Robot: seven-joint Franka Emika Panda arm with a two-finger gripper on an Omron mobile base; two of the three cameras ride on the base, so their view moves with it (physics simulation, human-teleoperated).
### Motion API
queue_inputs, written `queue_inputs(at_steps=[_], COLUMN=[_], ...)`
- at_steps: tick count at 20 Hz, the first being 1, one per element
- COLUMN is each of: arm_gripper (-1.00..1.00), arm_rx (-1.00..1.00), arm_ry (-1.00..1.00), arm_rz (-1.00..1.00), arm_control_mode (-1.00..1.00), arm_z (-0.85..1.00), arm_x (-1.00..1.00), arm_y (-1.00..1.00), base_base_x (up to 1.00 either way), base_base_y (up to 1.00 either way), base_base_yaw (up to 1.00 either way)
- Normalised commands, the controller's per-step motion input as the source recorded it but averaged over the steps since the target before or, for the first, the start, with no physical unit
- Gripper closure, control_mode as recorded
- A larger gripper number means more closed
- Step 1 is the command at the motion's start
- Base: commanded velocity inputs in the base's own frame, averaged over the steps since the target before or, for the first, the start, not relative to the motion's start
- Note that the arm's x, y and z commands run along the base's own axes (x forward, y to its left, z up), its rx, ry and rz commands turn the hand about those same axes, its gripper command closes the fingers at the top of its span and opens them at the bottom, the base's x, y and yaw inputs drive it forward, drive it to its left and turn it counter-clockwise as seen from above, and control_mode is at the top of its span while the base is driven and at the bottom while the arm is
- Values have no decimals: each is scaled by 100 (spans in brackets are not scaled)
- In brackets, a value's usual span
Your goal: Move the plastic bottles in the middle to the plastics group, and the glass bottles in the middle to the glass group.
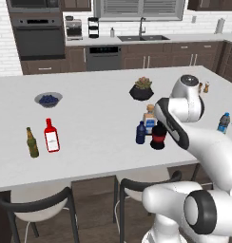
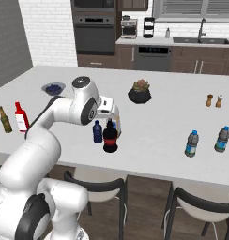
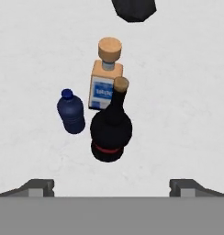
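Broad white counter (image 1: 99,114). Claw (image 3: 112,186) hanging above mid-counter, jaws spread wide, gripping nothing. Directly below: squat black bottle (image 3: 110,133) with red label, upright; pale squarish bottle (image 3: 104,82) with tan stopper close behind it; small navy bottle (image 3: 71,112) just beside both. Far left: red bottle (image 1: 51,135) beside olive-brown bottle (image 1: 32,143). Far right: two blue-capped bottles (image 2: 192,144).

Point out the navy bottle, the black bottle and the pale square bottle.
Navy bottle (image 3: 71,114): hand view, on its body.
Black bottle (image 3: 111,129): hand view, on its round belly.
Pale square bottle (image 3: 101,89): hand view, on its blue label.
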Motion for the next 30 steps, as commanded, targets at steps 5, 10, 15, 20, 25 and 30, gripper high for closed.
queue_inputs(at_steps=[5,10,15,20,25,30], arm_gripper=[-100,-100,-100,-100,-100,-100], arm_rx=[0,0,0,1,2,0], arm_ry=[0,0,0,0,0,0], arm_rz=[12,3,0,-9,-12,-7], arm_control_mode=[-100,-100,-100,-100,-100,-100], arm_z=[-13,-25,-18,-19,-6,-10], arm_x=[31,30,34,5,-19,-4], arm_y=[0,0,0,0,0,0], base_base_x=[0,0,0,0,0,0], base_base_y=[0,0,0,0,0,0], base_base_yaw=[0,0,0,0,0,0])
